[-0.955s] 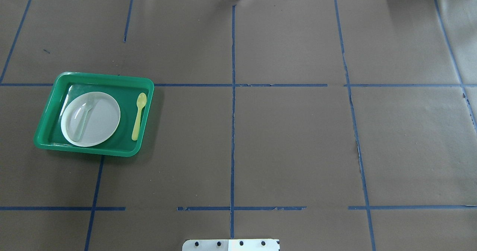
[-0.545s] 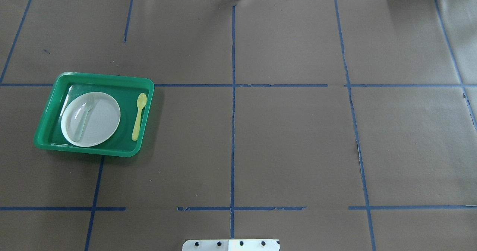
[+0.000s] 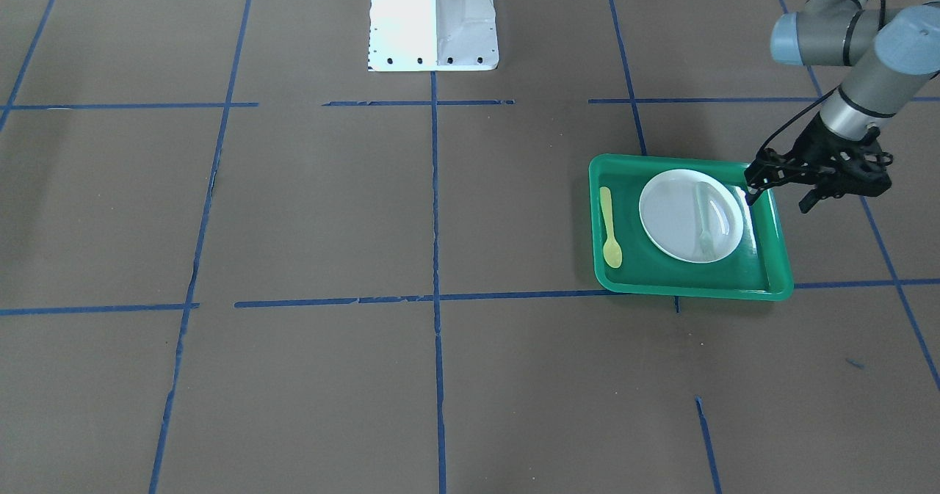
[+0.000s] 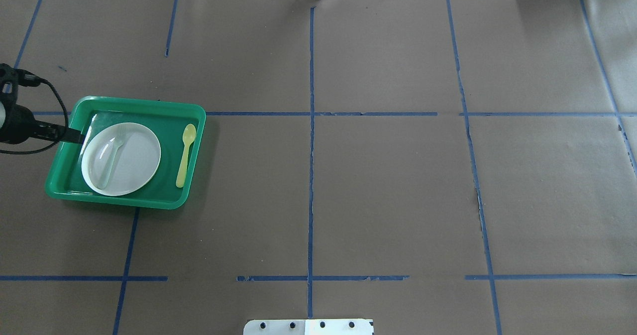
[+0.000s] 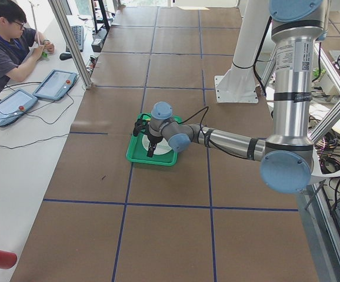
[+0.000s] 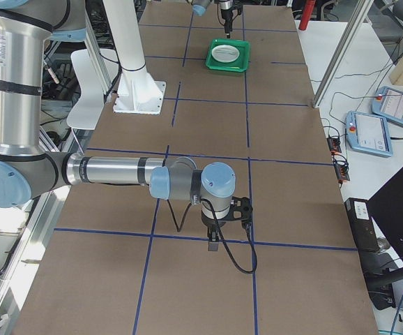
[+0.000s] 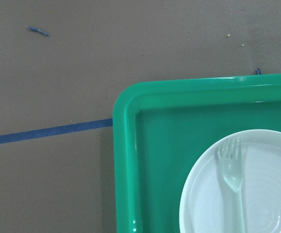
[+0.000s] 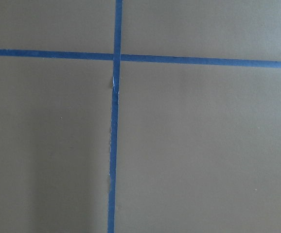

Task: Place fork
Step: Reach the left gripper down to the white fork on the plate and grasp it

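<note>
Two grippers to log, and you can read both of them. The left gripper hangs at the outer edge of the green tray, the side away from the middle of the table. Its fingers are spread wide with nothing between them. One fingertip sits over the tray rim close to the plate, and the other is outside the tray, over the table. That first fingertip is above the rim, not touching it. The right gripper shows only in the right side view, well apart from the tray at the other end of the table, pointing down near a blue tape crossing. Its fingers are apart. The fork lies flat on the white plate, on the half nearer the left gripper, tines toward your side of the table and handle toward the robot. The left wrist camera looks down on the tines and one tray corner. The plate sits inside the tray, toward the left gripper's side. The yellow spoon lies on the bare tray floor on the plate's other side, apart from the plate, bowl toward your side, roughly parallel to the fork.
</note>
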Available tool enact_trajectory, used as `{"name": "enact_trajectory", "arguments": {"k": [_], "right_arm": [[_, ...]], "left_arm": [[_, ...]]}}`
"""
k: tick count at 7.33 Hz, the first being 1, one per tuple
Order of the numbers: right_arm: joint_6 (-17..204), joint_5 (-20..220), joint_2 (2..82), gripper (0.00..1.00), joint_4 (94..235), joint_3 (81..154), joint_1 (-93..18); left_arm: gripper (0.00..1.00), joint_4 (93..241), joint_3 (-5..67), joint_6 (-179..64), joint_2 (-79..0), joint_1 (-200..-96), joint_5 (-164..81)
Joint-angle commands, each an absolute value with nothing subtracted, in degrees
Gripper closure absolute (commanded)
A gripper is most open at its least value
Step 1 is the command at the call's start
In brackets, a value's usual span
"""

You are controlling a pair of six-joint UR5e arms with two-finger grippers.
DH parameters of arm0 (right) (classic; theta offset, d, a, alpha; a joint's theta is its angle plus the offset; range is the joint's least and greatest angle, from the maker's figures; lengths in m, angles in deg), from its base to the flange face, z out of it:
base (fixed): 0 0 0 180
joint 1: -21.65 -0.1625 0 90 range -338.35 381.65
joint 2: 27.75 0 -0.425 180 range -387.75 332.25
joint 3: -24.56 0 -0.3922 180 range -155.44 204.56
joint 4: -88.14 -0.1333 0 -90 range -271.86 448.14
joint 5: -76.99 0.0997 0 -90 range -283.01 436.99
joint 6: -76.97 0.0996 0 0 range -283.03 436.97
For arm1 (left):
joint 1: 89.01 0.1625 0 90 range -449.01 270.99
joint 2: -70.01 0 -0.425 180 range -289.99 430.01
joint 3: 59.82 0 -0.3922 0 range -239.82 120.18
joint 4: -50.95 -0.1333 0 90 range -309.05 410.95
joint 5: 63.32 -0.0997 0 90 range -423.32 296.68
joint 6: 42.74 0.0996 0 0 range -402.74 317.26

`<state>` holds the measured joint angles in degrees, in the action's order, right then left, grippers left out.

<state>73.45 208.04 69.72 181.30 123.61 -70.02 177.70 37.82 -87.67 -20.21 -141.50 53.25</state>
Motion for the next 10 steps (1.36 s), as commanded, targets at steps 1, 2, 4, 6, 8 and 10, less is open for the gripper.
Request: {"name": "enact_trajectory", "arguments": {"k": [1,2,4,6,8,10], "right_arm": [[73.45,208.04,69.72,0.0,181.3,123.61,-70.02],[73.45,208.04,69.72,0.0,181.3,123.61,-70.02],[73.45,208.04,69.72,0.0,181.3,123.61,-70.02],[73.45,208.04,69.72,0.0,181.3,123.61,-70.02],[73.45,208.04,69.72,0.0,181.3,123.61,-70.02],[73.45,208.04,69.72,0.0,181.3,123.61,-70.02]], "left_arm": [[0.01,177.87,35.1,-92.13,-24.02,-136.4,51.64],[0.07,177.87,35.18,-92.14,-24.03,-135.87,51.64],[0.28,177.52,35.01,-92.05,-24.03,-135.51,52.25],[0.29,177.43,33.53,-92.05,-24.03,-134.81,52.34],[0.31,177.34,33.52,-91.96,-23.95,-134.72,52.43],[0.84,177.25,33.86,-92.05,-23.95,-134.72,52.52]]}}
